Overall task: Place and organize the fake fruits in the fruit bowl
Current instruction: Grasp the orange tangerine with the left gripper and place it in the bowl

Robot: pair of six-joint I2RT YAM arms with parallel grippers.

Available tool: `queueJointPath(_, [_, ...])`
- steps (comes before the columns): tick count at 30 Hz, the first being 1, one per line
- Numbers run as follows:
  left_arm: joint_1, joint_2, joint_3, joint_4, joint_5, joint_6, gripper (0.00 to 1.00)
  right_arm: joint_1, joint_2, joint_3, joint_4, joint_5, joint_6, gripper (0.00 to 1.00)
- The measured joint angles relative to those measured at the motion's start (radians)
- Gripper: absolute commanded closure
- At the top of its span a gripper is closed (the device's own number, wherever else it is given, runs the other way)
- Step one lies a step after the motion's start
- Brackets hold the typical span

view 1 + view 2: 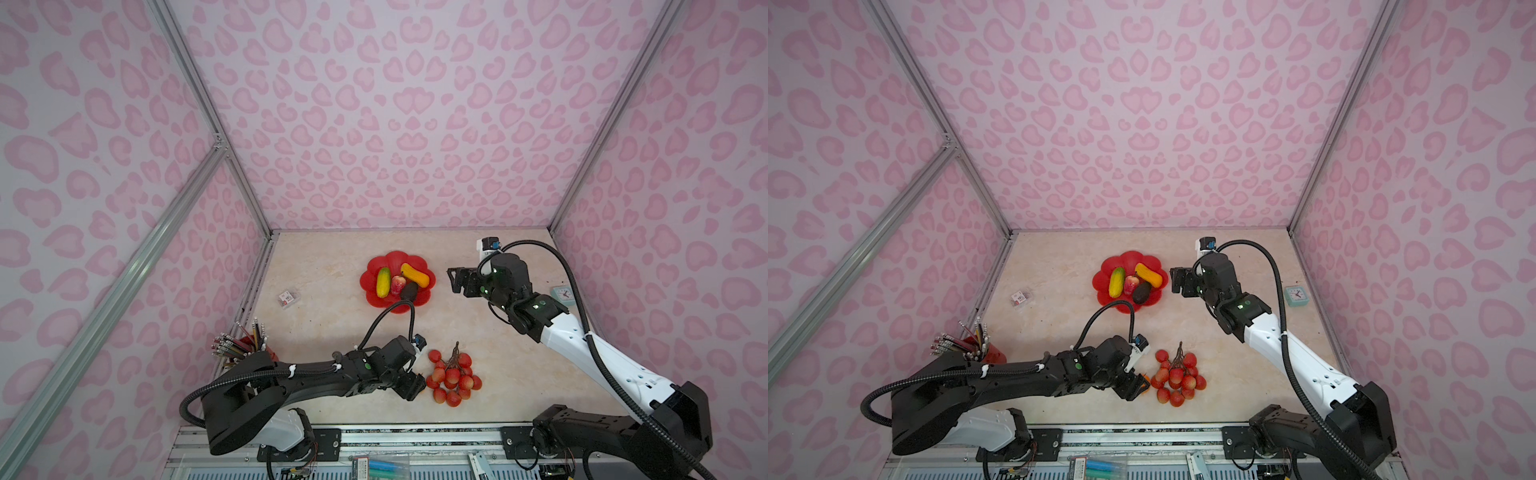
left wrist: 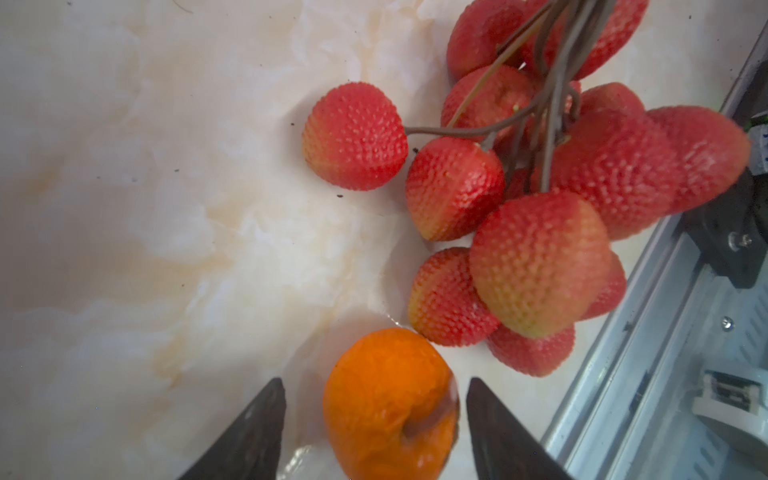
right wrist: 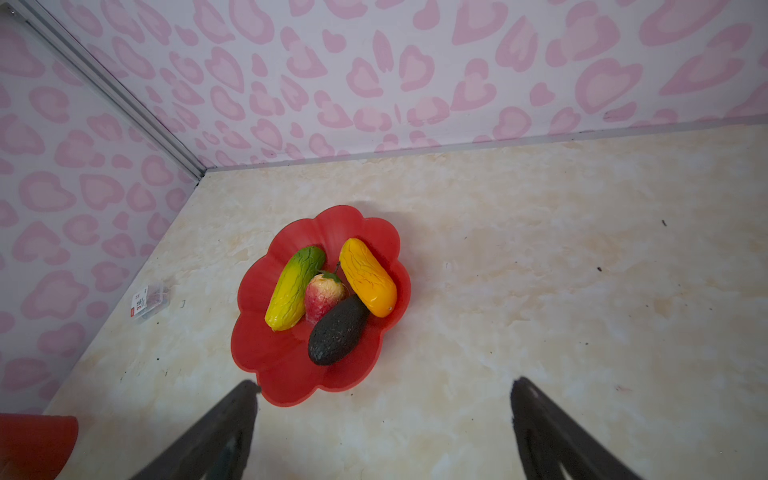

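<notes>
Left wrist view: left gripper (image 2: 374, 380) straddles orange (image 2: 386, 403), jaws apart, lychees (image 2: 540, 266) just beside; right gripper (image 3: 383, 382) gapes.

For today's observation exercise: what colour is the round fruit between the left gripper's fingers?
Bright orange; the small orange shows best in the left wrist view.

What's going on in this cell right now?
Two arms are loading fake fruit into the red fruit bowl. The green-yellow mango, the orange-yellow mango, the apple and the avocado already lie in it. The left gripper is down at the table with its jaws either side of the small orange. A gap shows on one side, so there is no firm grip yet. The lychee bunch lies on the table right beside the orange. The right gripper hangs open and empty next to the bowl.
</notes>
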Motion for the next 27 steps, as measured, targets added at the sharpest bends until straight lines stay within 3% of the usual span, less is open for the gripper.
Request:
queueJointPath(3, [0.0,0.018,0.013,-0.002,0.002,0.0,0.5,-0.006,-0.017,-0.013,0.0,0.007,0.007,0.06])
queueJointPath(9, [0.026,-0.069,0.015,-0.042,-0.043,0.004,0.51,-0.023,-0.031,-0.032,0.001,0.014,0.012,0.06])
queueJointPath(16, [0.27,-0.202,0.134,-0.091,-0.103,0.09,0.51,-0.032,-0.013,-0.04,0.015,0.01,0.026,0.07])
queueJointPath(22, [0.446,-0.086,0.297,-0.074,-0.12,0.162,0.5,-0.032,-0.003,-0.06,0.013,-0.005,0.044,0.07])
queueJointPath(27, [0.495,0.085,0.412,-0.037,-0.109,0.192,0.51,-0.035,-0.003,-0.071,0.007,-0.004,0.045,0.07])
